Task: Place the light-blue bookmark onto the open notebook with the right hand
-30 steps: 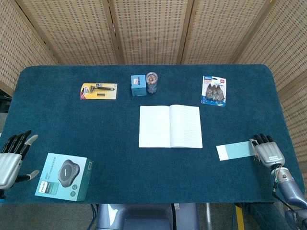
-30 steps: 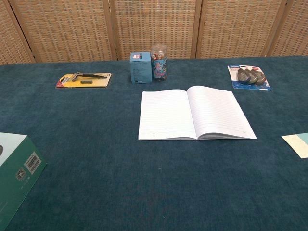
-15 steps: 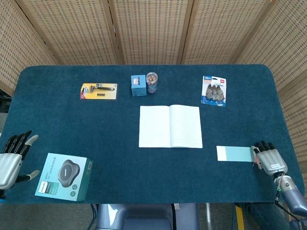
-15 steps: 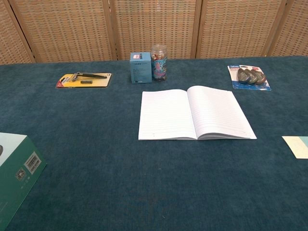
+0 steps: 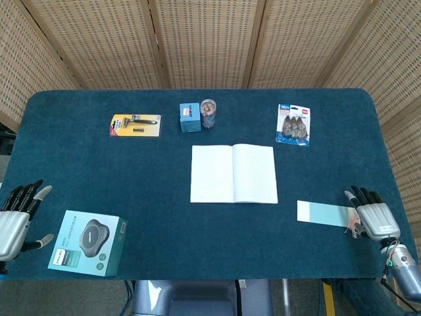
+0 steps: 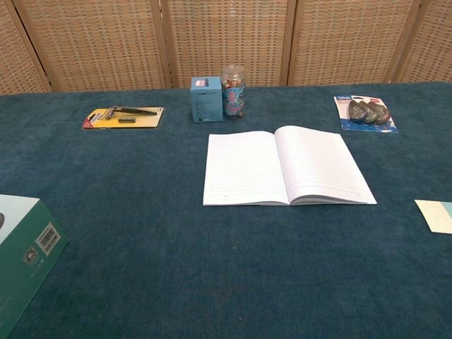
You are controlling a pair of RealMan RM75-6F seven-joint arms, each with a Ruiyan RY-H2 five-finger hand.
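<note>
The right hand [image 5: 372, 217], fingers apart and holding nothing, has drawn back to the right end of the light-blue bookmark [image 5: 322, 212], which lies ungrasped on the counter [image 5: 158, 197] right of the open notebook [image 5: 233, 174].

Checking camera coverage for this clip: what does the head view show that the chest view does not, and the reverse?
Only the head view shows both hands: the left hand by the table's near-left corner, the right hand at the end of the light-blue bookmark. It also shows the boxed speaker's top.

The chest view shows the box's barcoded side more clearly.

Both show the open notebook, the razor pack, the small blue box, the jar and the blister pack.
</note>
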